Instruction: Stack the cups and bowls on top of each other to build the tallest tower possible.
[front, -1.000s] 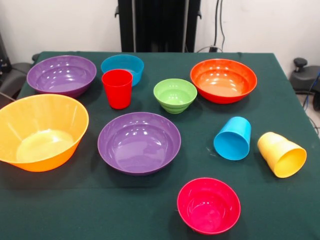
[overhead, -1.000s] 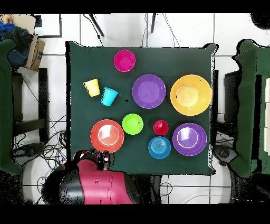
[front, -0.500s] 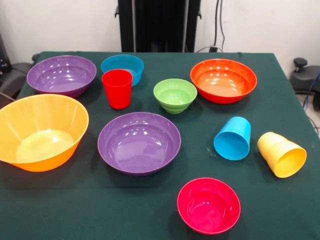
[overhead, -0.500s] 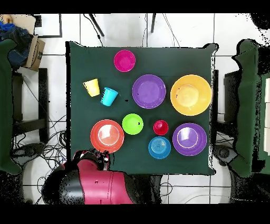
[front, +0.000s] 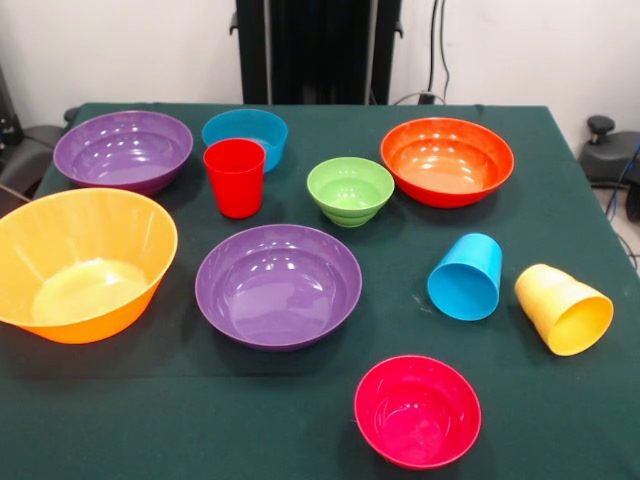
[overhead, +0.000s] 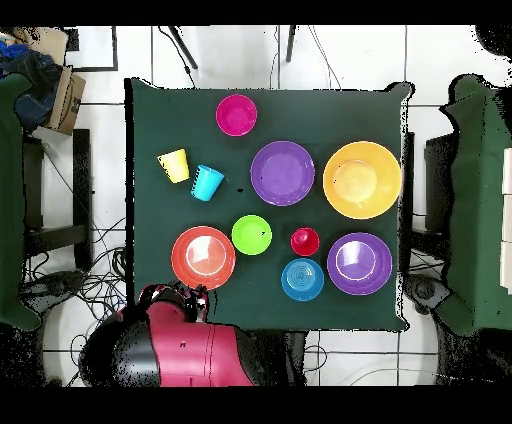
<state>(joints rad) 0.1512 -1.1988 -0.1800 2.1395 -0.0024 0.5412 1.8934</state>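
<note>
- Tool (overhead: 196, 300): I can't tell its state. My overhead feed shows only a dark clump at the end of the folded red and black arm (overhead: 170, 345), just inside the edge of the worktop (front: 560, 200), near the orange bowl. The front feed doesn't show it.
- Green cloth covers the worktop. Every cup and bowl sits on it singly.
- Large glossy yellow-orange plastic bowl (front: 80, 262): upright at the left edge of the front feed.
- Two glossy purple plastic bowls: one mid-worktop (front: 278, 285), one in the far-left corner (front: 123, 150).
- Small glossy blue plastic bowl (front: 255, 128): beside the far purple one.
- Red plastic tumbler cup (front: 235, 177): upright, just in front of the blue bowl.
- Small glossy green plastic bowl (front: 350, 190): between the red cup and the wide glossy orange plastic bowl (front: 447, 160).
- Blue plastic tumbler cup (front: 466, 277): on its side, mouth towards the front camera.
- Yellow plastic tumbler cup (front: 563, 309): also on its side, near the blue cup but apart from it.
- Small glossy pink plastic bowl (front: 417, 410): upright at the near edge, on its own.
</note>
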